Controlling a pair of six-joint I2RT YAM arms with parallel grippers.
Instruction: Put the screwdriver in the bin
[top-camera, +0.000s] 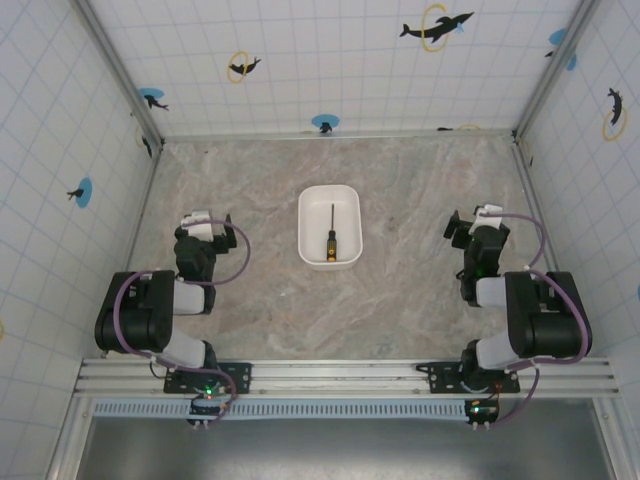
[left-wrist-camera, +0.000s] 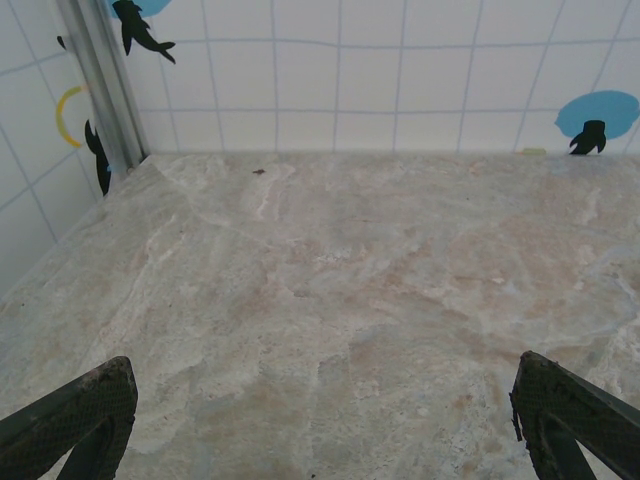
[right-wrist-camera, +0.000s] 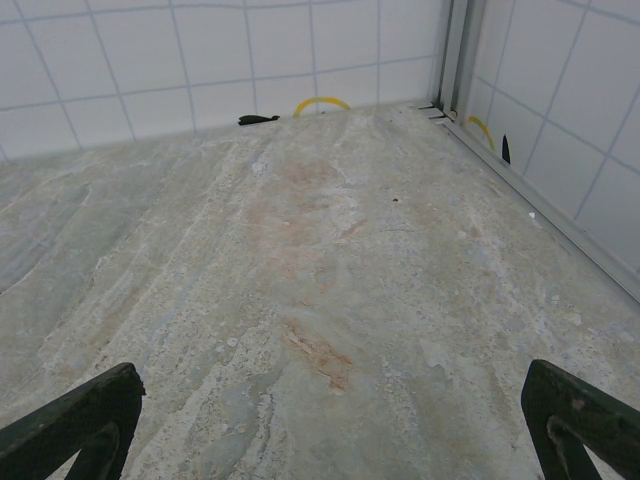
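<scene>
At the near edge, the rail (top-camera: 340, 375) carries your two arms, folded back and parked on either side of the marbled surface (top-camera: 400, 180). The left gripper (top-camera: 205, 222) rests at 9 o'clock from the bin (top-camera: 304, 225), the right gripper (top-camera: 470, 222) at 3 o'clock, both well apart from it. Each wrist view shows its fingers (left-wrist-camera: 90, 410) (right-wrist-camera: 85, 415) spread wide with nothing between them but bare surface.

The bin sits in the middle of the surface. The screwdriver (top-camera: 330, 230) lies flat inside it, handle toward 6 o'clock, shaft pointing to 12 o'clock, wholly within the rim. By this picture, your job looks done.

The risk now is you doing more. A needless reach back in could catch the flared rim with an open finger and shove or tip the light tub, spilling the tool. A wide swing of either arm toward the centre could clip the bin's wall the same way. Keep both arms out at the flanks.
</scene>
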